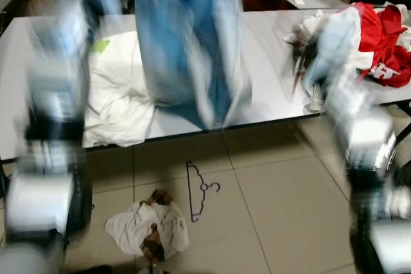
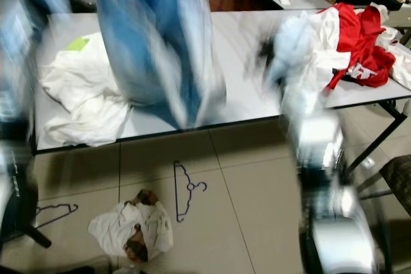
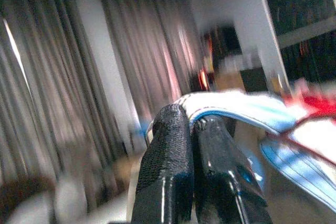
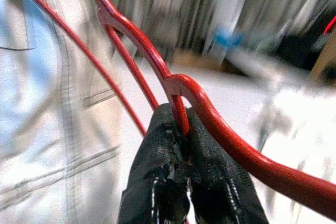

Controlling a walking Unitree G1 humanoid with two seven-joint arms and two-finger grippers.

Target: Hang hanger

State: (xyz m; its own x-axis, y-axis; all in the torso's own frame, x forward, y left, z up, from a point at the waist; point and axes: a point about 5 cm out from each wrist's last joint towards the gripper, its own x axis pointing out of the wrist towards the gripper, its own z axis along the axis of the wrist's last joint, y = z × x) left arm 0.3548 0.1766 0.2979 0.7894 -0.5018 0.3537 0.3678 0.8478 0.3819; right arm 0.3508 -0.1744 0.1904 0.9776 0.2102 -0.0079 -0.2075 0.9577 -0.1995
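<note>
Mid-carry, blurred: right end effector (image 4: 181,153) clamped on red hanger (image 4: 210,114), left end effector (image 3: 197,145) pinching blue shirt (image 1: 183,49) above counter (image 1: 270,88); hanging not yet done

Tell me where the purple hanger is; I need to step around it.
The purple hanger lies on the floor in front of the table, just right of a crumpled white cloth.

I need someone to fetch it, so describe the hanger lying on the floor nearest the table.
Start at the grey table and look at the tiled floor just before its front edge. The purple hanger lies flat there, beside a crumpled white garment. It is thin.
</note>
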